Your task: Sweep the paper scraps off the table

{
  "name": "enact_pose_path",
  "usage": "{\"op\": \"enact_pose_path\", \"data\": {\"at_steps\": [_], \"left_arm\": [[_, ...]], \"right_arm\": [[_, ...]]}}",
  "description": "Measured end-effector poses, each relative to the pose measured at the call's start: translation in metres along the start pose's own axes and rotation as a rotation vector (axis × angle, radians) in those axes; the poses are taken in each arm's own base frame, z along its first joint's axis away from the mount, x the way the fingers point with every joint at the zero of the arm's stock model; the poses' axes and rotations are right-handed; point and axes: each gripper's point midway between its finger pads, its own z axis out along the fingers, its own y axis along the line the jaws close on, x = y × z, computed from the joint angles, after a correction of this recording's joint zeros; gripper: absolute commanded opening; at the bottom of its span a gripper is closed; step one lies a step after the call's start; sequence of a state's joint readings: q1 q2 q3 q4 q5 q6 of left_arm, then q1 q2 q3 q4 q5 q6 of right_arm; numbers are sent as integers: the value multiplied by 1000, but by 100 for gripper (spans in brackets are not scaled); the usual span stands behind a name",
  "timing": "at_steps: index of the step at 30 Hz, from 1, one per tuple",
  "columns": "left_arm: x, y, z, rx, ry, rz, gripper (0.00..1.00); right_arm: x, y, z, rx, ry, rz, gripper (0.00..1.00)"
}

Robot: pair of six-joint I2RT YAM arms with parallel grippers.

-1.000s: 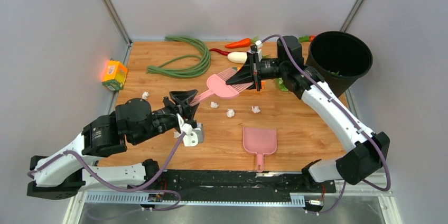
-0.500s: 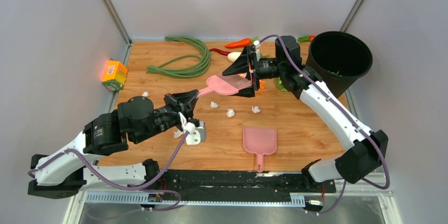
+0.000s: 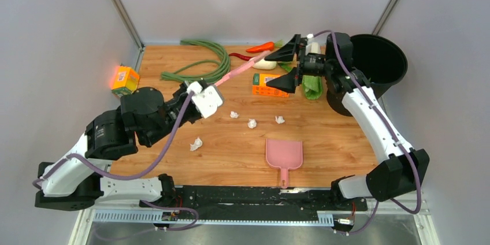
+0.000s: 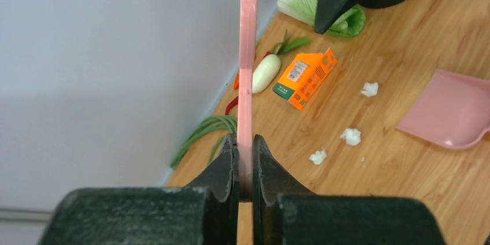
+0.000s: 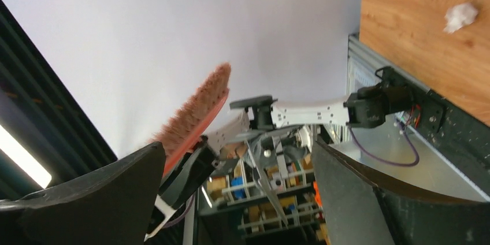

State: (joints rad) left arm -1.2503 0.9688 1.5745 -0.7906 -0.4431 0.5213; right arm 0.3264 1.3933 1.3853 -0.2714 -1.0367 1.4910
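Note:
My left gripper [image 4: 245, 161] is shut on the handle of a pink brush [image 4: 248, 54], which stands edge-on in that view. From above, the brush [image 3: 242, 69] slants up and away from the left gripper [image 3: 215, 85] toward the white radish. My right gripper [image 3: 287, 68] hangs open just right of the brush tip, holding nothing; its own view shows the brush [image 5: 196, 112] bristles off to the left, clear of the gripper [image 5: 237, 199]. Several paper scraps [image 3: 252, 123] [image 4: 351, 136] lie mid-table [image 3: 335, 141], one [image 3: 196, 144] nearer the left arm.
A pink dustpan [image 3: 284, 155] lies near the front edge. At the back are an orange box [image 3: 268, 83], a white radish [image 3: 263, 63], a cabbage [image 3: 312, 86], a red chili [image 3: 260, 47] and green beans [image 3: 199, 63]. A black bucket [image 3: 375, 60] stands back right; a small carton [image 3: 124, 80] stands at the left edge.
The right gripper let go of the brush, opened wide and drew back to the right. The left gripper shut on the handle and swung the brush up, toward the back.

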Motion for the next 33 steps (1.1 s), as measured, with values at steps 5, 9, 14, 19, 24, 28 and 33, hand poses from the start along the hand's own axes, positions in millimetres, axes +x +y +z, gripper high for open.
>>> {"op": "enact_pose_path", "data": {"at_steps": [5,9,14,19,24,28,33], "left_arm": [[-2,2,4,-37,84,-211,0],[1,-4,11,-27,175,-350,0],[18,-18,17,3,288,-517,0],[48,-32,18,13,436,-706,0],[80,-59,33,24,633,-851,0],[99,-71,48,-4,742,-957,0],[119,-73,40,-62,804,-1047,0]], "right_arm": [[-20,-12,-19,24,-134,-18,100],[-28,-23,-22,135,-210,-59,100],[-45,-12,-33,342,-363,-237,100],[-35,-45,-46,586,-421,-331,96],[-12,-107,-44,844,-378,-361,94],[22,-161,-41,1019,-286,-399,94],[58,-201,-44,1148,-205,-477,96]]}}
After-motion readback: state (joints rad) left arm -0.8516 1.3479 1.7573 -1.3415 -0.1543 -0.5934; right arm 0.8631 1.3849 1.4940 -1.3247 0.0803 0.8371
